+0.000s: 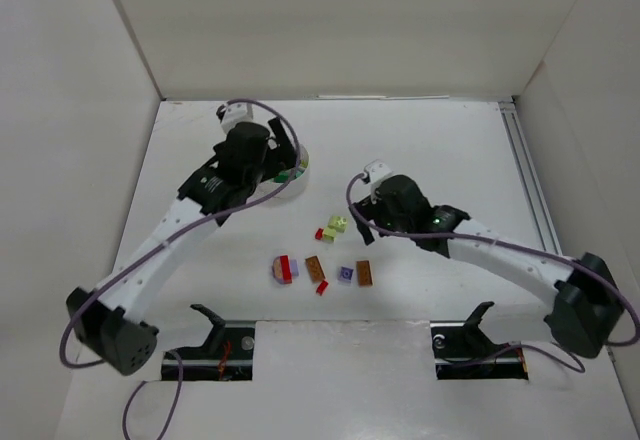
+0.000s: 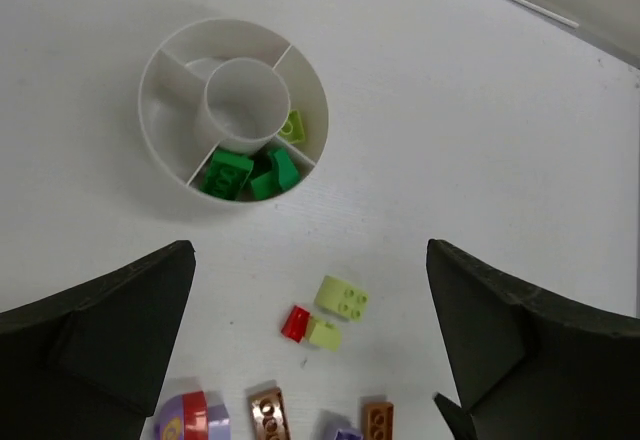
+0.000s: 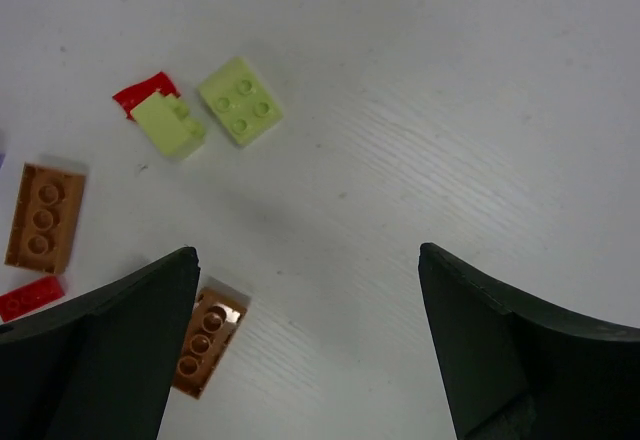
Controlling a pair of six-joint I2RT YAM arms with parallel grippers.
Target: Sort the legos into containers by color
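White tabletop [image 1: 430, 150] throughout. At left, the left gripper [image 2: 308, 260] hangs over the white tub [image 2: 232, 23] with its fingers spread wide; green legos [image 2: 250, 173] fill one wedge. Mid-table lie a pale yellow brick [image 3: 240, 101], a red brick [image 3: 145, 95] and orange-brown bricks [image 3: 40, 217]. The right gripper [image 3: 307, 260] hovers beside them, fingers apart.

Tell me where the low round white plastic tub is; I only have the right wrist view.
Observer: The tub sits beyond the loose bricks, partly under the left arm.
Operator: What's in it?
Observer: Several green studded plastic bricks share one wedge compartment; one pale yellow-green plastic brick lies in the next.
Operator: Is the left gripper carrying anything?
Observer: No, the left gripper is open and empty.
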